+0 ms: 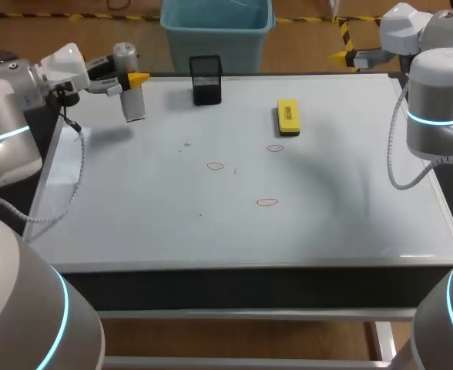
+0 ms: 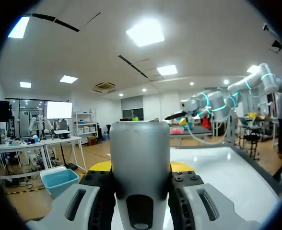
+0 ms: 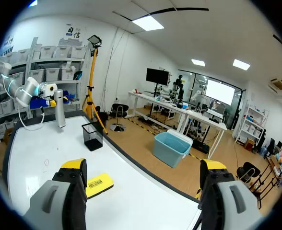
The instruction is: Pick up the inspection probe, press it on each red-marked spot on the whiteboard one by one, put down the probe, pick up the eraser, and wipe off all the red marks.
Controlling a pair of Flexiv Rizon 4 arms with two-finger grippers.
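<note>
The left gripper [image 2: 140, 167] is clamped on the inspection probe [image 2: 140, 143], a grip seen close only in the left wrist view; the head view shows the probe roughly upright above the far left corner of the whiteboard [image 1: 134, 200]. The right gripper [image 3: 143, 191] gapes wide, holding nothing, by the far right corner. The eraser [image 1: 288, 116] and black mesh holder [image 1: 206, 79] sit toward the far edge, and three red marks [image 1: 216, 165] lie mid-board.
</note>
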